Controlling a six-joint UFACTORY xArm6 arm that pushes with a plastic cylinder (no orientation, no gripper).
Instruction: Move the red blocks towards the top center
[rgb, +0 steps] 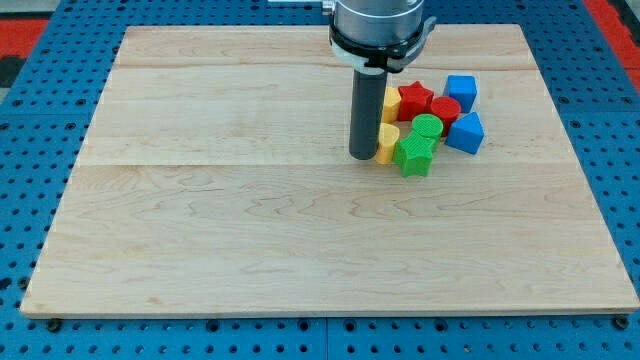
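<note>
The blocks form one tight cluster right of centre in the upper half of the wooden board. A red star block lies at the cluster's top, with a red round block touching its right side. My tip rests on the board at the cluster's left edge, touching a yellow block. A second yellow block sits behind the rod, left of the red star. A green round block and a green star block lie below the red ones.
Two blue blocks stand at the cluster's right: a cube at the top and another below it. The arm's grey wrist hangs over the board's top edge. A blue pegboard surrounds the board.
</note>
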